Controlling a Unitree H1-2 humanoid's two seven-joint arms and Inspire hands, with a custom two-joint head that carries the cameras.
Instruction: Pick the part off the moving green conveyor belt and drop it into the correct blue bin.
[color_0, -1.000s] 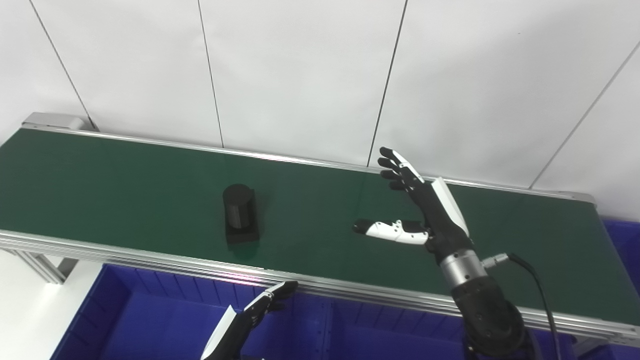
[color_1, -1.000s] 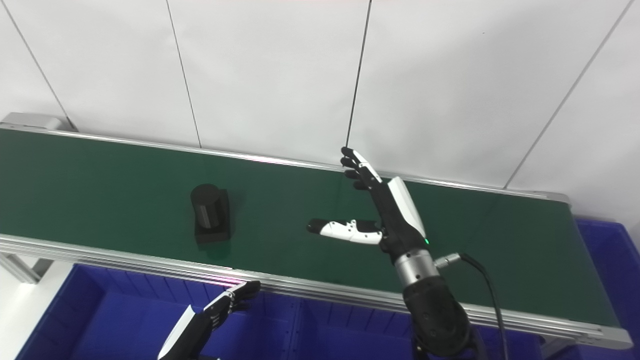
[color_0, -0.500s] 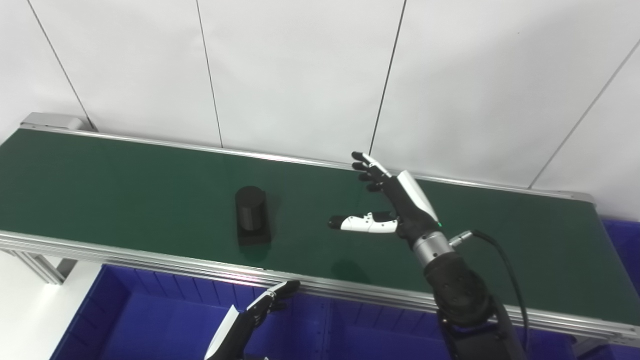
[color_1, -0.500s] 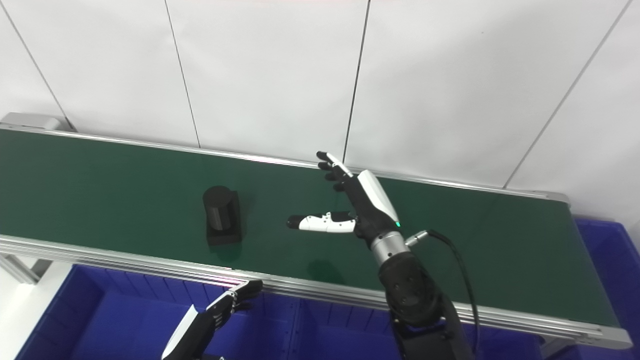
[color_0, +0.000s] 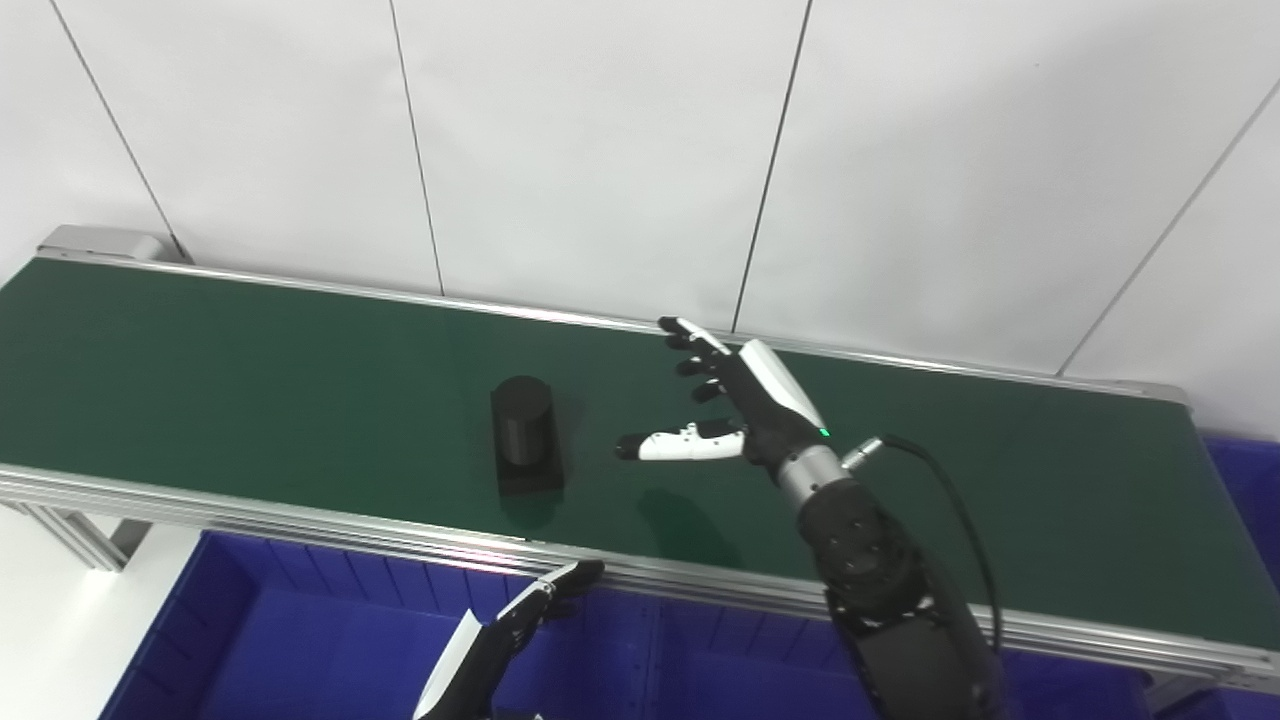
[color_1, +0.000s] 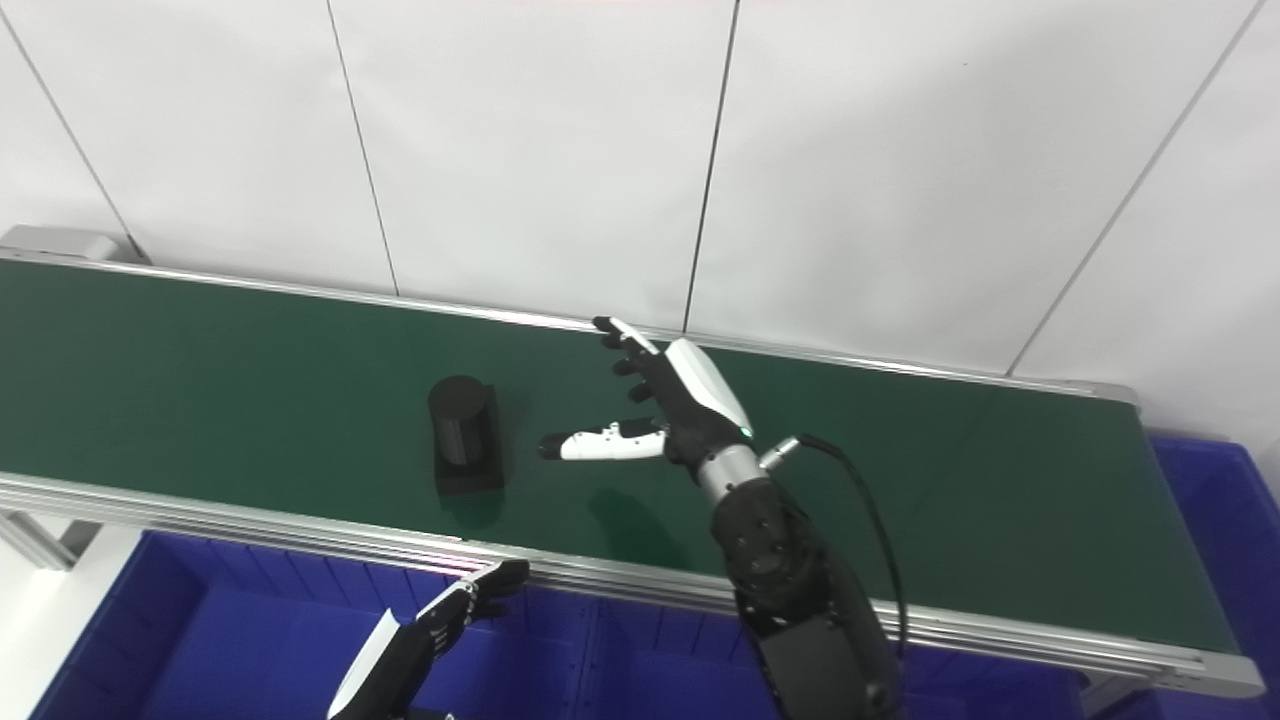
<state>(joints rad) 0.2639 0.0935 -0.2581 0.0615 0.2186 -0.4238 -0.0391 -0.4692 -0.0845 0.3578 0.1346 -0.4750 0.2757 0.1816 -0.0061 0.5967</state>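
A black part (color_0: 525, 436), a short cylinder standing on a square base, rides upright on the green conveyor belt (color_0: 250, 370) near its front rail. My right hand (color_0: 735, 405) hovers over the belt just right of the part, open, fingers spread and thumb pointing left toward it, a small gap between them. My left hand (color_0: 505, 630) hangs low in front of the belt over a blue bin (color_0: 300, 640), fingers loosely extended and holding nothing.
Blue bins run along below the belt's front rail, split by a divider (color_0: 650, 660); another blue bin (color_0: 1250, 490) sits at the far right end. A white panelled wall stands directly behind the belt. The aluminium front rail (color_0: 300, 520) edges the belt.
The part has travelled rightward along the belt. My right hand has moved left and lower over the belt, closing the gap to the part. The left hand has stayed put.
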